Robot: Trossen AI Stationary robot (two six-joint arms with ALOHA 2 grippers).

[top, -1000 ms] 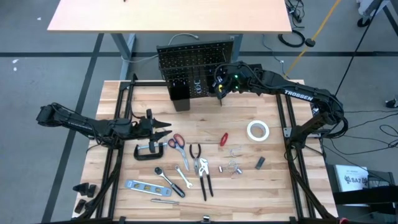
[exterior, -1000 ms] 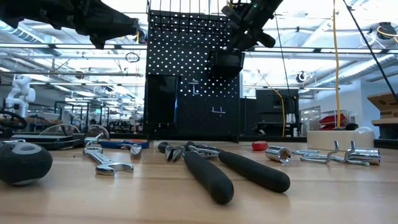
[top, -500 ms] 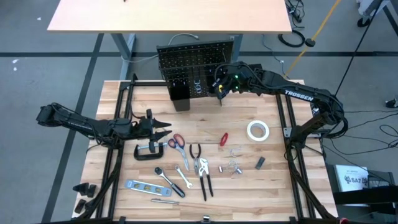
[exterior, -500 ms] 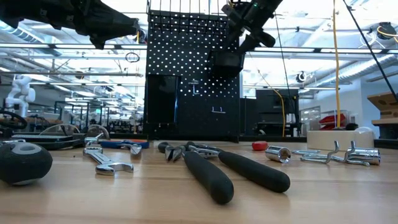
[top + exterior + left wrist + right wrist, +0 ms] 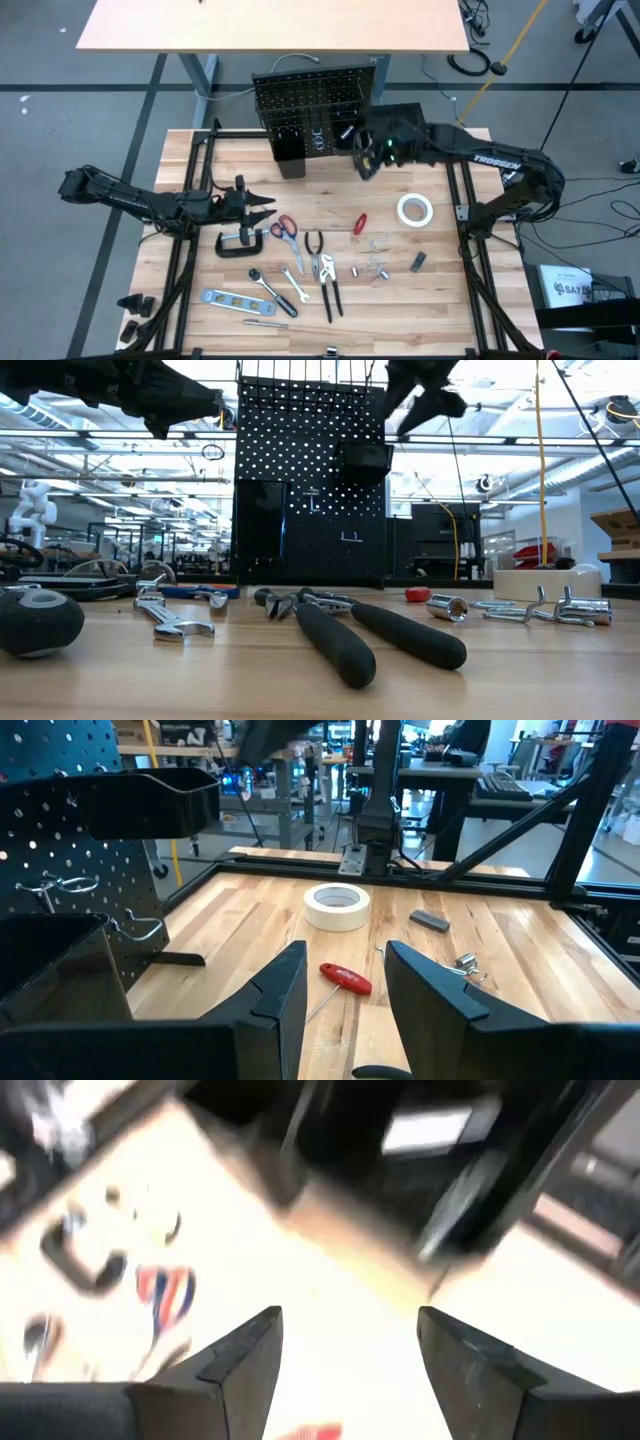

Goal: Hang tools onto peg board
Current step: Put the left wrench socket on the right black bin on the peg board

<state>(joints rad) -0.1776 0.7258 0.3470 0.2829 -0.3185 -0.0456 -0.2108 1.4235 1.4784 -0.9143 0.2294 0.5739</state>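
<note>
The black peg board stands upright at the table's far edge, with a small black bin hung on its right part. The tools lie flat on the table: red-handled scissors, a C-clamp, pliers, a level, a red screwdriver and a white tape roll. My right gripper hovers open just in front of the board's right end, holding nothing. Level above the table's left part, beside the scissors, my left gripper stands open with nothing between its fingers.
Black bins hang on the peg board. Small metal hooks and bits and a dark block lie near the table's middle right. A ratchet wrench lies near the front. Black frame bars run along both table sides.
My right gripper has opened and let go of a small silver metal piece in the small black bin, which stays hung on the peg board. The gripper has then pulled back from the board, toward the table's right and near side, and turned somewhat. My left gripper has kept still.
</note>
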